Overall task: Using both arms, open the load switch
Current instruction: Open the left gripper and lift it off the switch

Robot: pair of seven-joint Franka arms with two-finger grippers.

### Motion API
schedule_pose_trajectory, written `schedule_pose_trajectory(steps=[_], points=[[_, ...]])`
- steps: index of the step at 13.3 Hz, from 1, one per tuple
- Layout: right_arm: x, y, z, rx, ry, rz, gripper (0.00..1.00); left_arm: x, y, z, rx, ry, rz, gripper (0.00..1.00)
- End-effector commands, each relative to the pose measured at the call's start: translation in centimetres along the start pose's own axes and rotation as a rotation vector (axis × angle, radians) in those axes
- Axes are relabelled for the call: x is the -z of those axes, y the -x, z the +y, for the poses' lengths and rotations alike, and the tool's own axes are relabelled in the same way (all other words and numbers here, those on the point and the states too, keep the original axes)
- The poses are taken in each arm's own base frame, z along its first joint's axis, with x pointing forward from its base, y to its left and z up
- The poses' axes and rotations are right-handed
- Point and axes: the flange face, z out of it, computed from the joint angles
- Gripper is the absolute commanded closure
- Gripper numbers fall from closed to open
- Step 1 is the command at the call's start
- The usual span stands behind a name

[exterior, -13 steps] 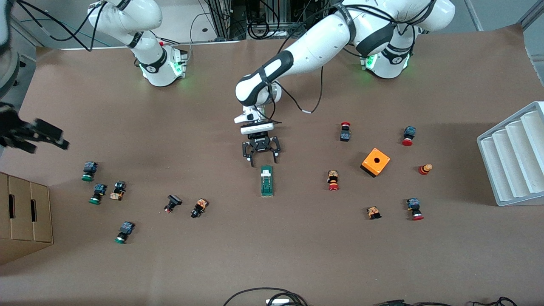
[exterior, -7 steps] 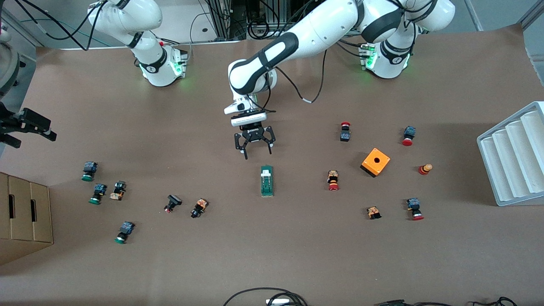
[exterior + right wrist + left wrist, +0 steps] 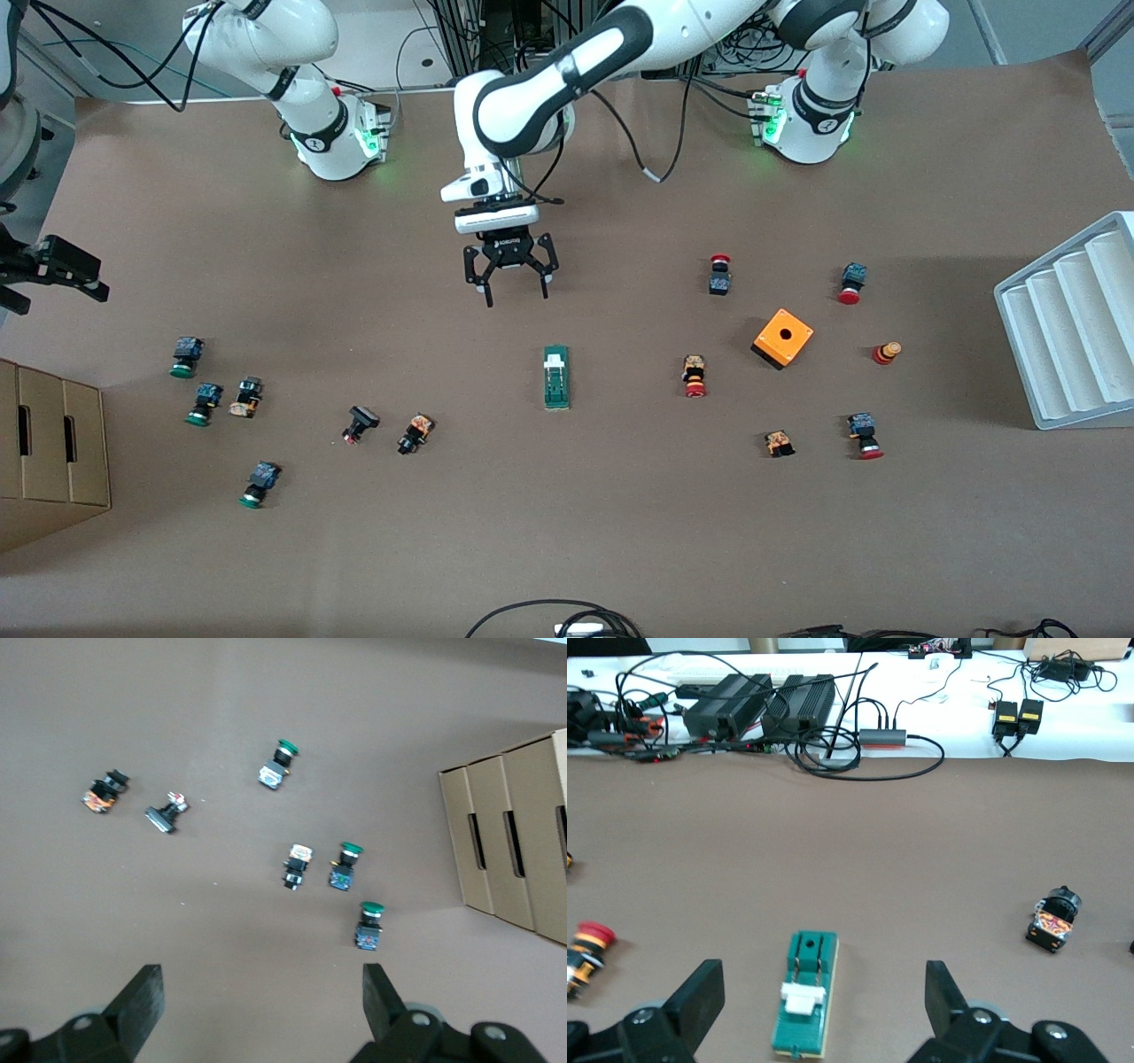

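1. Front view: load switch point(image 3: 556, 377) lies flat mid-desk, between the loose push-buttons at either end, nothing touching it.
2. Left hand point(image 3: 512, 282) hangs over bare desk point(image 3: 567, 532) between the arm bases and the switch, fingers spread, empty.
3. Left wrist view: switch point(image 3: 804, 1005) sits between that hand's two fingers point(image 3: 700, 997) but lower down, apart from both. White slider sits partway along the green body; can't tell from that alone whether it's open or not.
4. Right hand point(image 3: 53, 266) is up at the frame edge at the right arm's end of the desk, above the cardboard box point(image 3: 49, 452) area. Its wrist view shows spread fingers point(image 3: 142, 1001), nothing between them, looking down on green-capped buttons point(image 3: 345, 864) and the box.
5. Progress, my read: either not started or already finished. No contact on the switch, both hands empty and well off it. Slider position is ambiguous.
6. If still to do: one hand pins the body, the other moves the slider.
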Motion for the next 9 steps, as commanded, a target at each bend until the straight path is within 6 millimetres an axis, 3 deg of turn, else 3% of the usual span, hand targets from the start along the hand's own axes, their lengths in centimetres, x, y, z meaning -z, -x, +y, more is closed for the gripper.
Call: schedule_pose_trajectory(steps=[1,5,9], points=[[-1.5,-1.3,-0.8,0.038,0.032,-0.022,0.00,2.5,-4.2,-1.5,-0.062,0.008,-0.039,0.00],[-1.1,-1.1,-1.2,0.019,-0.012,-0.012,0.00,5.2,-10.7,-3.8,-0.129,0.019,-0.105,0.00],[-1.1,-1.3,-1.5,0.030,-0.012,-0.003,0.00,7.9,-18.1,-7.5,-0.150,0.072,-0.169,0.00]])
